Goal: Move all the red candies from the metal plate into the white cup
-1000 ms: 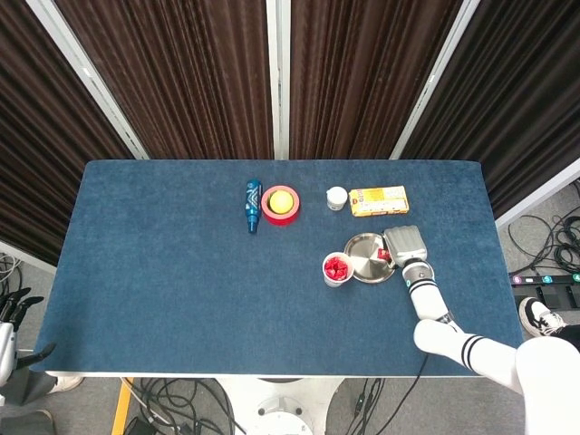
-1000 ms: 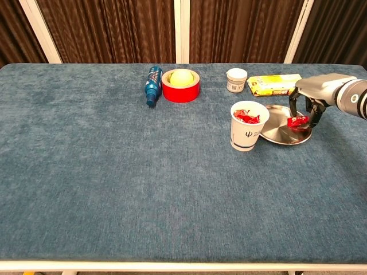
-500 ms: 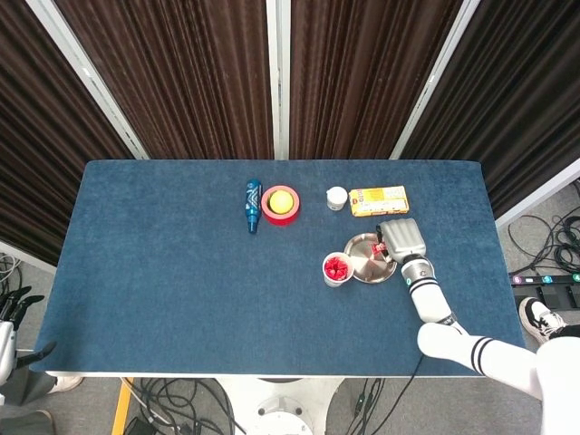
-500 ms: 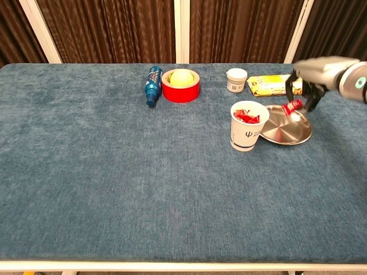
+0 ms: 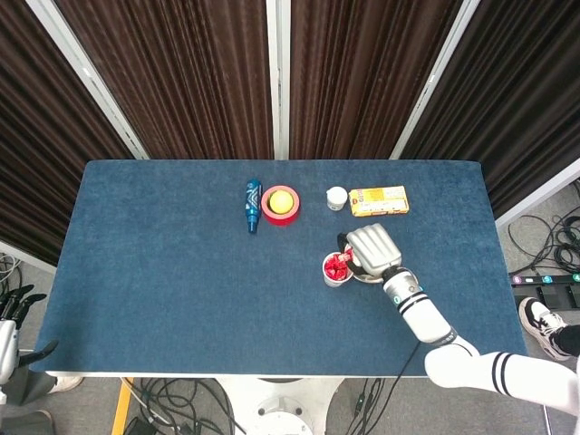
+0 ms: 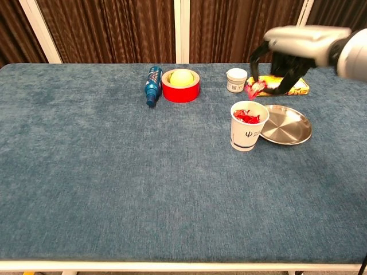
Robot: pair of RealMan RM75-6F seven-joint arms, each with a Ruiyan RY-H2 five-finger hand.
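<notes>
Since a second ago the right hand [image 6: 285, 54] has lifted off the metal plate [image 6: 289, 130] and swung toward the robot's left, so it now hangs above the white cup [image 6: 247, 130], pinching one red candy [image 6: 252, 88] in its fingertips. That candy sits in the air just over the cup's far rim, not touching it. Inside the cup lie more red candies [image 6: 246, 117]. The plate rests on the blue worktop [image 6: 114, 172] touching the cup's right side, and its dish shows bare metal. Behind the hand lies a yellow box [image 5: 379, 201], and beside that a small white jar [image 6: 235, 79]. Further left stand a red tape roll [image 6: 180, 86] with a yellow ball [image 6: 180, 77] inside it and a blue bottle [image 6: 152, 85] lying on its side. At the frame's lower left edge, the left hand [image 5: 11, 313] hangs off the worktop, fingers spread, holding nothing.
</notes>
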